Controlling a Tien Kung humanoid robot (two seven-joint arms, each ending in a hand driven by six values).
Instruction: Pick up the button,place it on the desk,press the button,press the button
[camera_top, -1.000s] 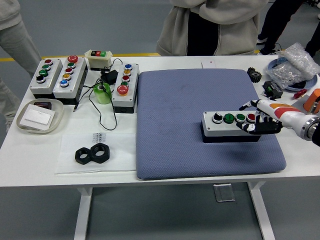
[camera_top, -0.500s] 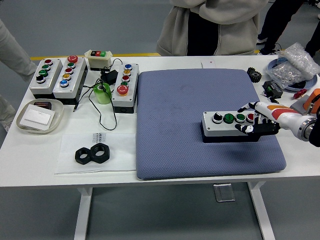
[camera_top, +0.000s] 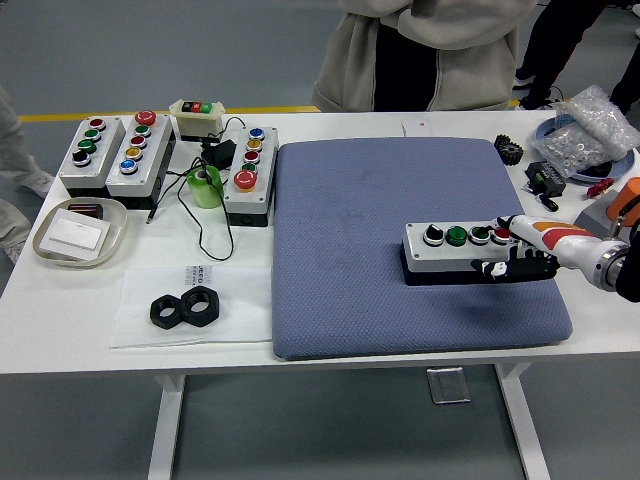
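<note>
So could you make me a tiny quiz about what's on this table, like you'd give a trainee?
1. True or false: the button box by the right hand lies on the blue mat.
2. Which sits in the white tray at the table's left? A) a card B) a green roll C) two nuts
3. Fill in: the two black nuts lie on a sheet of ____.

Key: 1 true. 2 A. 3 paper.
</note>
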